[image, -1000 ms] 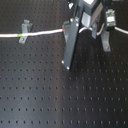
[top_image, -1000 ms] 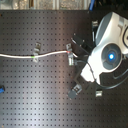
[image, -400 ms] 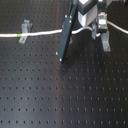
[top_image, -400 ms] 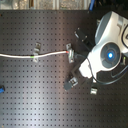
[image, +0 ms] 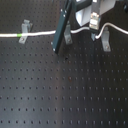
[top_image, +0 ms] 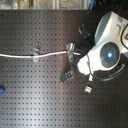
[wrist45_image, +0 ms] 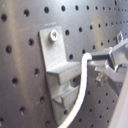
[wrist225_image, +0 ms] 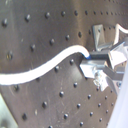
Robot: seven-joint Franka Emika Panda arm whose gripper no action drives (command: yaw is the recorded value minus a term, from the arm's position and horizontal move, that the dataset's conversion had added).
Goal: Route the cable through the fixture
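Gripper (wrist45_image: 102, 65) pinches the white cable (wrist45_image: 80, 90) draped across the light-grey slotted clip (wrist45_image: 57, 75), the fingers at the clip's three o'clock.

Beneath me: one black board (image: 60, 95), flat, drilled all over with a regular grid of small holes; the same board (top_image: 30, 100) fills the second exterior view.

On it, as I count them:
- White cable (image: 37, 34), running from the first exterior view's left edge across the board; it carries a small green mark (image: 20, 35).
- Light-grey clip (image: 23, 30), upright, at the green mark.
- Light-grey clip (image: 105, 41), upright, toward the first exterior view's right.
- Small blue item (top_image: 1, 90) at the second exterior view's left edge, too small to identify.
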